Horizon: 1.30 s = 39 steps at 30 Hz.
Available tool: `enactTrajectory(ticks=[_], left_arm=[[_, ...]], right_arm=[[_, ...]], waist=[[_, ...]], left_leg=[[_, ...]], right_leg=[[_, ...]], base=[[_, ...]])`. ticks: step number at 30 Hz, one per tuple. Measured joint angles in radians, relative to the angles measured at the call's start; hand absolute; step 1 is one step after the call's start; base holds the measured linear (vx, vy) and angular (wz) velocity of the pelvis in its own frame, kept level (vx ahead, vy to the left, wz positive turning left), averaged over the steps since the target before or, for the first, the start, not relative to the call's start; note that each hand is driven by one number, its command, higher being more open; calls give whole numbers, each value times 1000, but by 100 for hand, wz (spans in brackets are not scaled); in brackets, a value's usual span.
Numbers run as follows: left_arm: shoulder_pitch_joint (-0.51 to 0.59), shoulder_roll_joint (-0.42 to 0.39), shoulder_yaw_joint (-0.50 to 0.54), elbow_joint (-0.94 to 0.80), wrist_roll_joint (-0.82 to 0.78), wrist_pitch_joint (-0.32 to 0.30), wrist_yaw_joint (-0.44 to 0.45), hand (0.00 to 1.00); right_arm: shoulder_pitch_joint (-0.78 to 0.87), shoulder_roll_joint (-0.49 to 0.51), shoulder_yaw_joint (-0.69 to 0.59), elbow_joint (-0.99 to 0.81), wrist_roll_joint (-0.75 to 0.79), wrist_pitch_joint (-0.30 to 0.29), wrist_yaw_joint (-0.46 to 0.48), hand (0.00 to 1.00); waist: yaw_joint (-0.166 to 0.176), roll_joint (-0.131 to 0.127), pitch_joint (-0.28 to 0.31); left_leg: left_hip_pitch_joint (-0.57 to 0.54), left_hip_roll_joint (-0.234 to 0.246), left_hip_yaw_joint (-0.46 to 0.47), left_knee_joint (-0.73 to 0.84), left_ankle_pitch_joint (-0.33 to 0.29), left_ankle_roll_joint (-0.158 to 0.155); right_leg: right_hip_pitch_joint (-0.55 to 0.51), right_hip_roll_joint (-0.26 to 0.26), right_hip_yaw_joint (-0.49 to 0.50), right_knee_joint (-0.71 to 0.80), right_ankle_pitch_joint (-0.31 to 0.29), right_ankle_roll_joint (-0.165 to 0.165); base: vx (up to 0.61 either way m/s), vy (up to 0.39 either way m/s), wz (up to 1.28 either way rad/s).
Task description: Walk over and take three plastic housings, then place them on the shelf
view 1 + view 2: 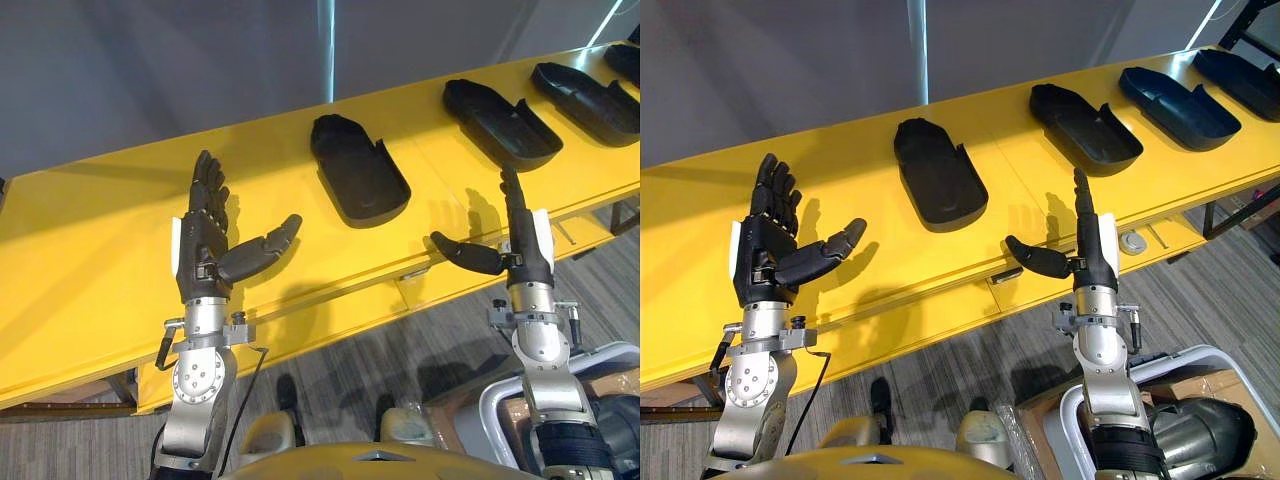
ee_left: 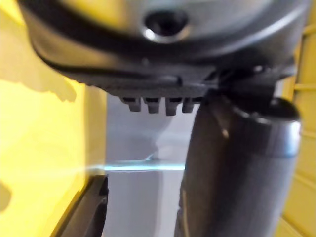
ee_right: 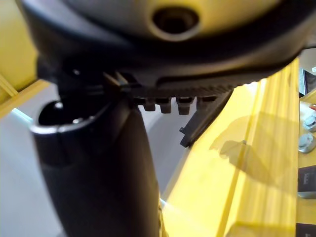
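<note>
Four black plastic housings lie in a row on the yellow surface, running from the middle off to the far right. The left hand and right hand hover over the near edge, fingers straight and spread wide, holding nothing. The leftmost housing sits between them, a little farther back. It looks like the best first target: reach forward, close on its raised side wall, lift it level.

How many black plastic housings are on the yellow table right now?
4, in a row along the yellow table: the first housing mid-view, the second, third and fourth rightward. More may lie past the edge.
</note>
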Motion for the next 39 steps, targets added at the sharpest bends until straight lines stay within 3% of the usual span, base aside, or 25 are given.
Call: enactTrajectory(ticks=[11,14,26,39], left_arm=[[-25,13,0,3,-20,0,-27,100],[-52,20,1,18,-25,0,-34,100],[-67,20,1,34,-88,12,-76,100],[-79,20,2,63,-102,12,-108,100]], right_arm=[[-139,-11,68,57,3,-1,17,100],[-168,-36,96,65,3,-1,19,100],[-316,-38,110,113,13,1,32,100],[-348,-38,114,151,47,6,26,100]], waist=[[11,-14,52],[29,-9,71],[39,5,135],[37,19,148]], left_leg=[[-35,-1,-16,1,15,4],[-39,-1,-18,1,18,3],[-69,-6,-47,1,28,10],[-70,-4,-52,1,29,5]], right_leg=[[-33,-1,-13,18,1,0],[-34,0,-18,18,1,0],[-55,-4,-43,31,-2,-4],[-56,-4,-50,41,-7,-10]], base=[[-3,2,5],[-7,0,5],[9,-9,7],[1,-1,0]])
